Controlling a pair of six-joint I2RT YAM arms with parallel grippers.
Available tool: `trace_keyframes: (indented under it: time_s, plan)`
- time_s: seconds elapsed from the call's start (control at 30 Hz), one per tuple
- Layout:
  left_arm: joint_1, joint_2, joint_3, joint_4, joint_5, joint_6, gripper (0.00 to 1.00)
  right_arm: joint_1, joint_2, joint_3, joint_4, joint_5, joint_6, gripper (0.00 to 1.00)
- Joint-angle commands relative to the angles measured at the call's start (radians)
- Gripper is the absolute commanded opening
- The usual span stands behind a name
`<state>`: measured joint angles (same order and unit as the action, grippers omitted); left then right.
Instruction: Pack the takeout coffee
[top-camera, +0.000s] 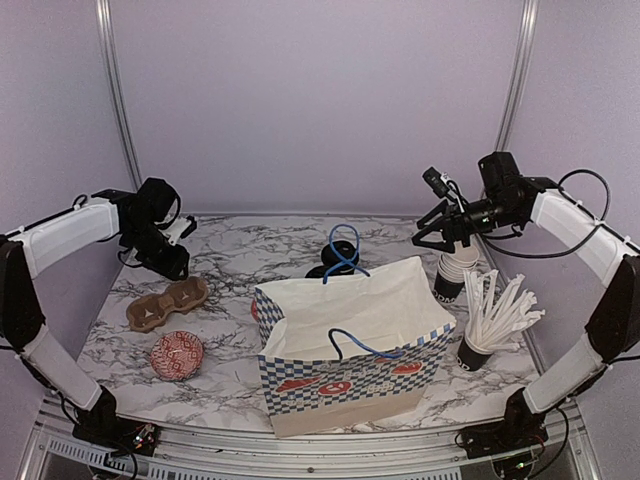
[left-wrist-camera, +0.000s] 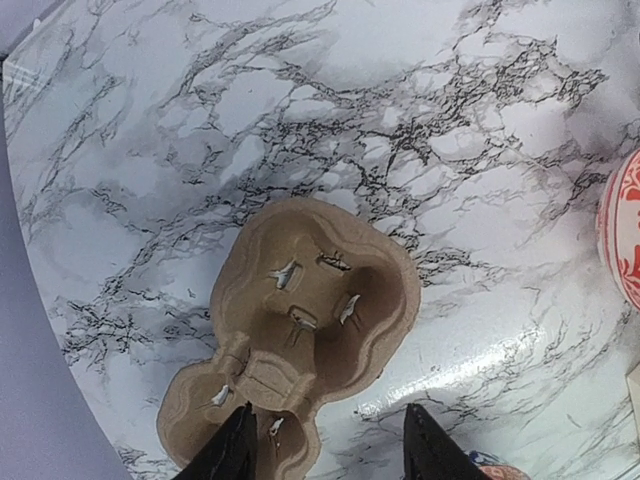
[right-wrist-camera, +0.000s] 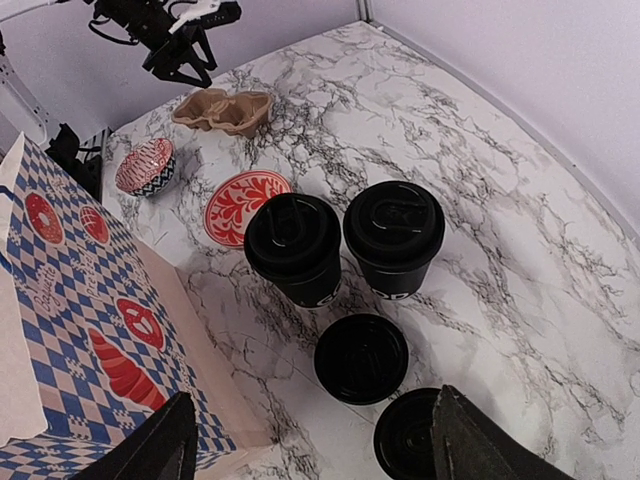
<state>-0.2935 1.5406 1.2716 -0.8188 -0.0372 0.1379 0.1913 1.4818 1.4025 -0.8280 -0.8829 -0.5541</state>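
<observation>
Two takeout coffee cups (right-wrist-camera: 293, 245) (right-wrist-camera: 395, 235), black with black lids, stand on the marble just behind the paper bag (top-camera: 350, 345); the top view shows them partly hidden (top-camera: 333, 247) behind the bag's blue handle. Two loose black lids (right-wrist-camera: 361, 358) (right-wrist-camera: 410, 435) lie to the right of them. My right gripper (right-wrist-camera: 310, 455) hangs open to the right of those lids, holding nothing. My left gripper (left-wrist-camera: 330, 450) is open low over the brown cardboard cup carrier (left-wrist-camera: 300, 330), whose near edge lies by the left finger (left-wrist-camera: 235, 455). The carrier's pockets hold nothing.
A red patterned bowl (top-camera: 177, 355) sits in front of the carrier, and a flat red patterned disc (right-wrist-camera: 245, 205) lies behind the bag. At the right stand a stack of cups (top-camera: 455, 272) and a black cup full of white straws (top-camera: 495, 315).
</observation>
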Motion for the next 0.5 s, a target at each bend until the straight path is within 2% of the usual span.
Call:
trace_keyframes:
  time_s: [0.0,0.13,0.47]
  plan:
    - [0.009,0.085,-0.029,-0.022,0.001,0.120,0.49,-0.002,0.012,0.038,-0.028,-0.030,-0.020,0.78]
    - [0.040,0.111,-0.027,-0.035,-0.004,0.186,0.47,-0.003,0.002,0.028,-0.028,-0.034,-0.022,0.78]
    - [0.101,0.151,-0.045,-0.034,-0.017,0.233,0.48,-0.003,0.019,0.022,-0.032,-0.044,-0.024,0.78]
